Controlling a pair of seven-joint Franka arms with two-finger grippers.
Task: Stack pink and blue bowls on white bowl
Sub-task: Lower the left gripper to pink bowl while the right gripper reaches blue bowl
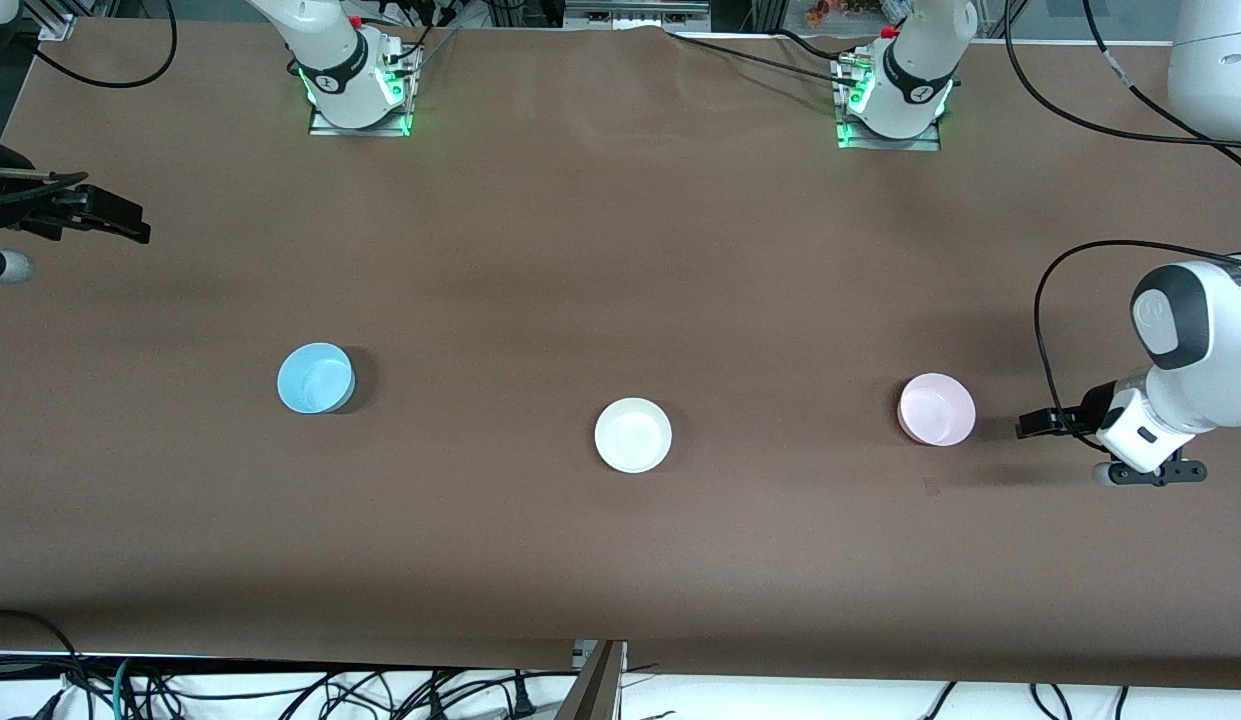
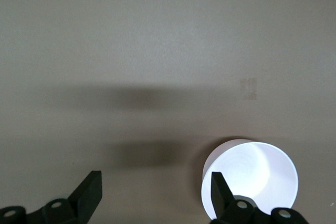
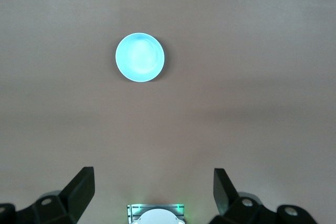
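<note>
Wide brown bench carries three bowls in a row, one of each colour. The white bowl sits mid-bench, the blue bowl toward the right arm's end, the pink bowl toward the left arm's end. They look light, stiff and slick; pinch a rim. Left end effector hangs spread and empty beside the pink bowl; right end effector, also spread and empty, waits high over its bench end.

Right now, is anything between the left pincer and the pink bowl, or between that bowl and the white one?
Nothing visible. The left pincer, open, sits beside the pink bowl with bare table between them; only bare table separates it from the white bowl.
</note>
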